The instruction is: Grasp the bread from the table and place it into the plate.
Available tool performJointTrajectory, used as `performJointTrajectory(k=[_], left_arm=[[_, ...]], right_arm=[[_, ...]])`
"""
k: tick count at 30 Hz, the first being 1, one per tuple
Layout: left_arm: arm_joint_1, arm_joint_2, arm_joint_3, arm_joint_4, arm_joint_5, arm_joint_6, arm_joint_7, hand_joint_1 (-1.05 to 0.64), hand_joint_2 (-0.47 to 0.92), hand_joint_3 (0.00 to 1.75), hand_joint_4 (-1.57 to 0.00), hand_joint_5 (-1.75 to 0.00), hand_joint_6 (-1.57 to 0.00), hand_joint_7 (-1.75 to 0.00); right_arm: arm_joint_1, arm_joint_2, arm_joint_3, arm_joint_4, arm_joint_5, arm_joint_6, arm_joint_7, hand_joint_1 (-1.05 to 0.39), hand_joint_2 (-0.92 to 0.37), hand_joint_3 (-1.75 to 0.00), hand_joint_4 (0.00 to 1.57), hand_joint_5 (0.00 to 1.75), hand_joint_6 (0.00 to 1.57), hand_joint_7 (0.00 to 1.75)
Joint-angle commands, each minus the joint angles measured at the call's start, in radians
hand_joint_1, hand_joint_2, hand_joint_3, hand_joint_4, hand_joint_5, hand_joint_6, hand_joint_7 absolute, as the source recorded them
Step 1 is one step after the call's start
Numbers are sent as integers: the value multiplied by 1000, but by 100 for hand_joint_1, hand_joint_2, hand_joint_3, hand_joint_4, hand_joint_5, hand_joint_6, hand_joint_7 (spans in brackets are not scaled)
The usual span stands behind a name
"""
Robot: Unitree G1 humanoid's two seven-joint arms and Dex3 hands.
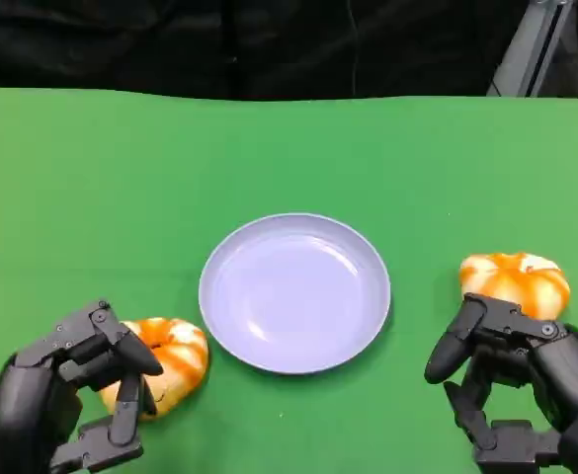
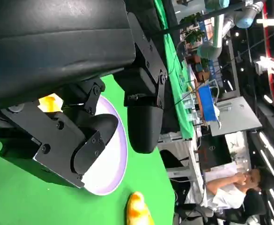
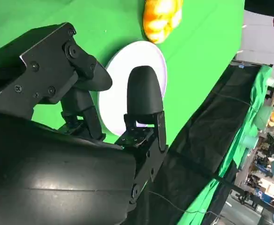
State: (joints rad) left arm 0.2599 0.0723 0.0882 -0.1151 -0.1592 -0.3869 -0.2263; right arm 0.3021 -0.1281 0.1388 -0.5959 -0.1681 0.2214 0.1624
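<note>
Nothing placed yet: plate (image 1: 294, 292) bare, left hand (image 1: 76, 390) curled around the left bread (image 1: 165, 363) but bread looks still on the table (image 1: 91, 178), right hand (image 1: 521, 380) mostly closed just short of the right bread (image 1: 515, 280); both left to move.

A robotics lab or demonstration hall: a table (image 1: 71, 178) draped in green cloth stands before a black curtain (image 1: 219, 44). Beyond it, the left wrist view shows a pale industrial robot arm (image 2: 221, 28) rising over benches cluttered with equipment, bright strip lights (image 2: 272, 140) overhead, and a seated person (image 2: 235, 187) in a white shirt near the benches.
</note>
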Motion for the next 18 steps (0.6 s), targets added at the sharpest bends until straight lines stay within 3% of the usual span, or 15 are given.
performJointTrajectory(k=[1,5,7,11,13,18], left_arm=[[0,7,4,-6,-24,-1,-7,3,51,119,-75,-138,-78,-114],[6,8,10,-16,77,-12,49,-2,54,99,-66,-123,-78,-78],[9,9,13,-18,127,-25,75,-7,67,62,-60,-106,-76,-53],[10,21,19,-6,286,-74,156,-21,85,18,-57,-82,-73,-24],[12,28,21,-5,355,-85,193,-31,88,8,-52,-74,-67,-14],[27,81,20,-44,557,-36,251,-48,89,3,-37,-64,-53,-3]], right_arm=[[3,-6,-1,-15,6,7,-1,4,-47,-116,74,161,67,141],[4,-7,0,-16,3,6,-2,5,-47,-116,74,162,67,141],[5,-8,1,-18,0,6,-2,4,-46,-117,74,161,67,141],[6,-8,1,-18,0,4,-3,5,-46,-117,73,161,67,141],[6,-10,2,-15,-3,-1,-4,5,-46,-117,74,161,67,141],[7,-5,9,-19,-5,3,-8,6,-46,-117,75,161,67,141]])
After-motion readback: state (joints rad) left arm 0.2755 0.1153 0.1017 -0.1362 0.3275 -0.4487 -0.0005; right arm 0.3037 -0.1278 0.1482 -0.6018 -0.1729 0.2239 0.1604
